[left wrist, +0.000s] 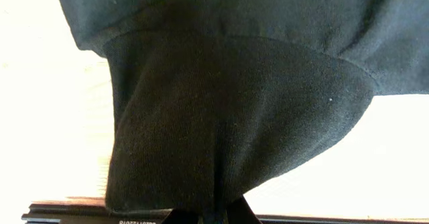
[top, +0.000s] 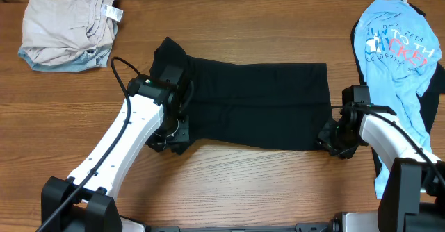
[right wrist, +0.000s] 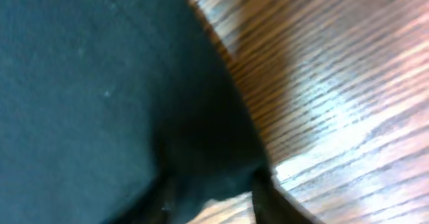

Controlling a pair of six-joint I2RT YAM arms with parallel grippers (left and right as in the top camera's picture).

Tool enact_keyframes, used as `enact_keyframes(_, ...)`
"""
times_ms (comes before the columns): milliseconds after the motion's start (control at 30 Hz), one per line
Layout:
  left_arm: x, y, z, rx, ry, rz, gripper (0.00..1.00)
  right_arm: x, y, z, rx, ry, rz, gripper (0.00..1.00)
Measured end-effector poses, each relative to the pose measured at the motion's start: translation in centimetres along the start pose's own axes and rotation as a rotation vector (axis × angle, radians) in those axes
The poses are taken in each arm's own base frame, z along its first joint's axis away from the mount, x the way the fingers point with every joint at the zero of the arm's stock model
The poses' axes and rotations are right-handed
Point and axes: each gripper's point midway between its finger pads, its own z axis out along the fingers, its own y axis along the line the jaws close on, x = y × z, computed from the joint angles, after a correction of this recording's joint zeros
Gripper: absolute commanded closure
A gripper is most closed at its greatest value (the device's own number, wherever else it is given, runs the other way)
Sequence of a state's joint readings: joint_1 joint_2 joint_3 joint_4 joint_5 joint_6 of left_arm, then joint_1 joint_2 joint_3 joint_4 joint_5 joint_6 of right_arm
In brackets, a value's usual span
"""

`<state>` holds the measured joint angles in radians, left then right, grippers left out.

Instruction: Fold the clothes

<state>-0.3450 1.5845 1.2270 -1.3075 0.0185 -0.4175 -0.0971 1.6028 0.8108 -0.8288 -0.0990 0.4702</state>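
Black garment (left wrist: 228,117) sits clamped in my left gripper (left wrist: 209,216), with my right gripper (right wrist: 214,194) closing on it; only overhead shows its length running left-right.

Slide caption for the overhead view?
The left end effector grips the black garment at its near left corner; the right end effector is closing at the near right corner.

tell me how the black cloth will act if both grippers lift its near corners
Probably floppy: the black cloth bunches into a soft fold where the left gripper pinches it. Likely to sag in the middle between that and the right gripper. It looks light and thin, lying partly on the table.
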Motion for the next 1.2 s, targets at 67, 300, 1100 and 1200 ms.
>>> enact_keyframes(67,-0.3,0.0,0.0,-0.003,-0.014,0.0,0.96,-0.1,-0.2,0.0,0.011,-0.005,0.01,0.71)
enact_keyframes(300,-1.1,0.0,0.0,-0.005,-0.048,0.003,0.96,-0.2,-0.4,0.0,0.023,-0.01,0.02,0.94)
enact_keyframes(1100,-6.8,-0.4,-4.5,0.03,-0.253,0.012,0.96,-0.4,1.5,-6.1,-0.082,-0.107,-0.063,0.96)
enact_keyframes(1200,-8.8,-0.5,-3.8,0.004,-0.297,0.008,0.96,-2.3,2.7,-6.9,-0.127,-0.189,-0.08,0.96)
